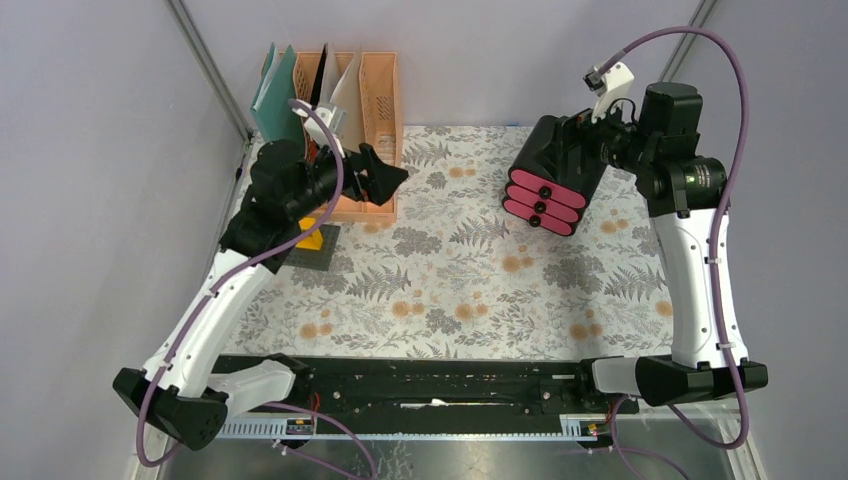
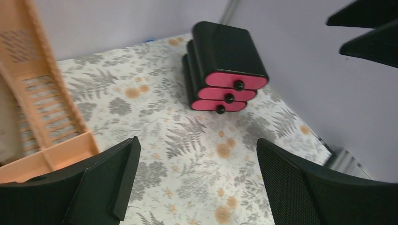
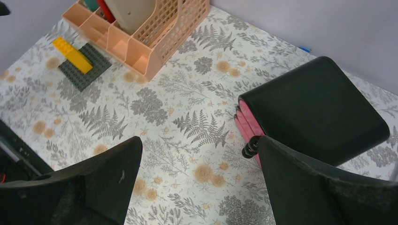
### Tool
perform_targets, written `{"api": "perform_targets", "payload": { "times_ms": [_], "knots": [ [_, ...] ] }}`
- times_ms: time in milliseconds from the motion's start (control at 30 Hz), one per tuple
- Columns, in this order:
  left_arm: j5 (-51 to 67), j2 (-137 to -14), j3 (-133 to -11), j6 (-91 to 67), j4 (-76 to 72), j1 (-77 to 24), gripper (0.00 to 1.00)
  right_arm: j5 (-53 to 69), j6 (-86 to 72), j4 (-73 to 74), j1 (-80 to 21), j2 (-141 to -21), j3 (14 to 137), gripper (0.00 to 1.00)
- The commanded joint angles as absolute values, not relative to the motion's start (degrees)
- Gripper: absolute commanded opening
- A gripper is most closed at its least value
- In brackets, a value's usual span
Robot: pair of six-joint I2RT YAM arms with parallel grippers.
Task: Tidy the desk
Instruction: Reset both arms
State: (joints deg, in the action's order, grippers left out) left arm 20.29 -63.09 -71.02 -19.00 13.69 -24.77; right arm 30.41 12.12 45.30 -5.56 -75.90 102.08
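The desk [image 1: 470, 290] is covered in white cloth with grey ferns and orange flowers. A black drawer box [image 1: 555, 180] with three pink drawer fronts stands at the back right; it also shows in the left wrist view [image 2: 225, 61] and the right wrist view [image 3: 314, 108]. My left gripper [image 1: 385, 175] is open and empty, held above the cloth in front of the peach file rack [image 1: 370, 110]; its jaws [image 2: 197, 154] stand wide apart. My right gripper [image 3: 197, 154] is open and empty, held above the drawer box's front edge.
The peach file rack holds teal and white folders [image 1: 280, 90] at the back left. A dark grey baseplate [image 3: 84, 65] with a yellow brick [image 3: 72, 55] lies in front of the rack, partly under my left arm. Grey walls stand close on three sides.
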Motion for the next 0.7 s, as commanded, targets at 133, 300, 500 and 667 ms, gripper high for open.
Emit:
{"api": "perform_targets", "payload": {
  "times_ms": [133, 300, 500, 667],
  "knots": [
    [7.55, -66.15, -86.16, -12.46, 27.28, -23.01, 0.99, 20.91, 5.00, 36.37, -5.39, -70.41, 99.83, 1.00],
    [7.58, -66.09, -89.65, -12.98, 28.38, -22.68, 0.99, 21.52, 4.48, 35.25, -5.45, -69.32, 98.61, 1.00],
    [10.19, -65.45, -91.04, -14.61, 27.79, -22.67, 0.99, 24.37, 3.49, 35.22, -5.37, -68.77, 98.85, 1.00],
    [11.26, -63.26, -88.43, -15.07, 25.79, -22.68, 0.99, 27.87, 2.93, 34.56, -5.45, -67.99, 97.56, 1.00]
  ]
}}
